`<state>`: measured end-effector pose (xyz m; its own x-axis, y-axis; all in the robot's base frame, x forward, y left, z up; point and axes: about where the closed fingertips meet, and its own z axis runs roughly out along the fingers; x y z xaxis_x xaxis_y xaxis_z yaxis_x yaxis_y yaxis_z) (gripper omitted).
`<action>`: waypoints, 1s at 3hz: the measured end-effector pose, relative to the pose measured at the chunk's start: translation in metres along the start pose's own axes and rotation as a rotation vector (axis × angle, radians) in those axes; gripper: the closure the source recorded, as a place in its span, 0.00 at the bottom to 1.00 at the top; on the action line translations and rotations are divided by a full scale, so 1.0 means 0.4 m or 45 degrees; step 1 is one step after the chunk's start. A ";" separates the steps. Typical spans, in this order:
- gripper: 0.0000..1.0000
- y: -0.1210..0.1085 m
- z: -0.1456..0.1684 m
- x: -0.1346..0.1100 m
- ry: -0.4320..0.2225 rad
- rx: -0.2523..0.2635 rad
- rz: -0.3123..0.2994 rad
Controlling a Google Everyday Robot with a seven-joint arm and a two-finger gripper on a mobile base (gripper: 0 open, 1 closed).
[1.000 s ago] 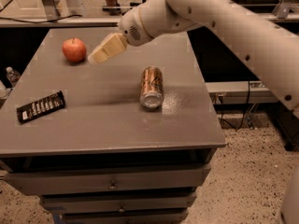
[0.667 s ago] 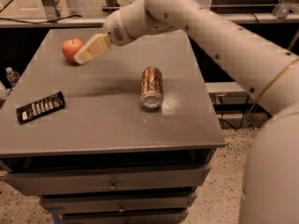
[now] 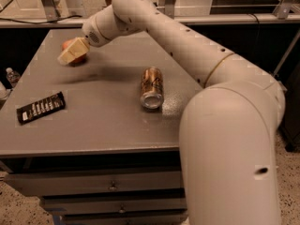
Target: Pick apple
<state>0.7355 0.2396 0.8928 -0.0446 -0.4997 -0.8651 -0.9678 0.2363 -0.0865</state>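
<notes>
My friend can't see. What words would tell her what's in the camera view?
A white robot arm reaches across a grey table, its pincer right at a red apple near the far left corner, partly covering it. A copper drink can lies on its side mid-table, and a black packet lies flat near the left edge.

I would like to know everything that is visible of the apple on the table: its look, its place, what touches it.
The apple is small, round and red-orange, with smooth skin. It sits on the grey table near the far left corner, apart from the can. The cream-coloured gripper is right at it and covers most of it; only its top and lower edge show. Whether the gripper touches it cannot be told. No stem shows.
</notes>
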 end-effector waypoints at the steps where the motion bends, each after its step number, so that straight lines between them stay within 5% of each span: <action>1: 0.00 -0.032 0.053 0.038 0.030 -0.003 0.015; 2: 0.00 -0.050 0.088 0.064 0.035 -0.005 0.034; 3: 0.18 -0.057 0.119 0.061 0.013 -0.008 0.033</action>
<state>0.7681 0.2615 0.8501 -0.0723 -0.5016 -0.8621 -0.9678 0.2443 -0.0610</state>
